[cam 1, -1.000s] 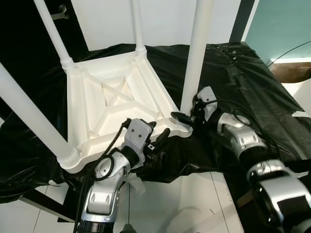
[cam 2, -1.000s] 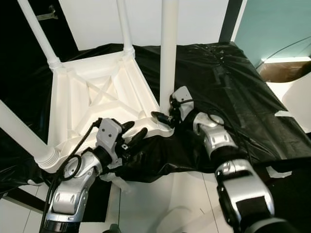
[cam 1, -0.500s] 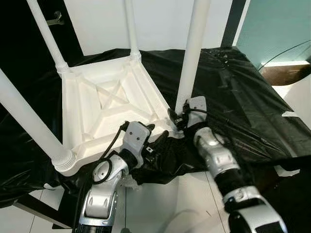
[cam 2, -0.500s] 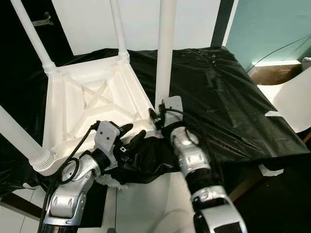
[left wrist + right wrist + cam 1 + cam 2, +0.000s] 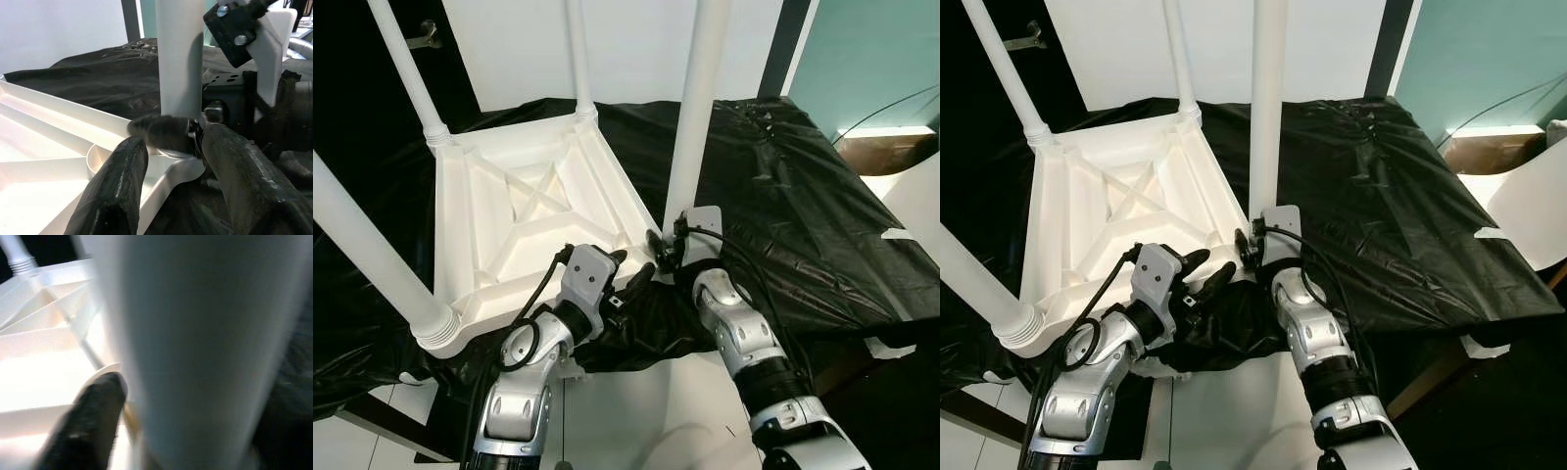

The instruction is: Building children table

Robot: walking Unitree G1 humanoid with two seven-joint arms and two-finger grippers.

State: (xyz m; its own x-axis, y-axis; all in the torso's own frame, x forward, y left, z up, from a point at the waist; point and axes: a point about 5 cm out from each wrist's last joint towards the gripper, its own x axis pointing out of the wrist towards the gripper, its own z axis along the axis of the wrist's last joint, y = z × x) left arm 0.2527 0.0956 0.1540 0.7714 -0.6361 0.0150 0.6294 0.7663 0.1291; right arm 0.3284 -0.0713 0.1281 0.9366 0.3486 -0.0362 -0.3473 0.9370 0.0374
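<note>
A white children's table (image 5: 529,215) lies upside down on black sheeting, its legs pointing up. The near-right leg (image 5: 695,98) stands in the corner socket closest to me. My right gripper (image 5: 664,245) is at the base of that leg, shut on it; the right wrist view has the leg (image 5: 205,342) close up with one black finger (image 5: 93,416) beside it. My left gripper (image 5: 628,266) is open at the table's front edge, just left of that corner. In the left wrist view its fingers (image 5: 117,191) straddle the corner below the leg (image 5: 180,54).
Black plastic sheeting (image 5: 803,196) covers the low platform under the table. White floor (image 5: 636,411) lies in front between my arms. A brown box (image 5: 891,147) sits at the far right. Three other legs rise at the left and back, one being (image 5: 362,235).
My right arm has swung in from the right towards the middle, its gripper staying at the leg's base. The left gripper has held its place. The camera has shifted slightly.
</note>
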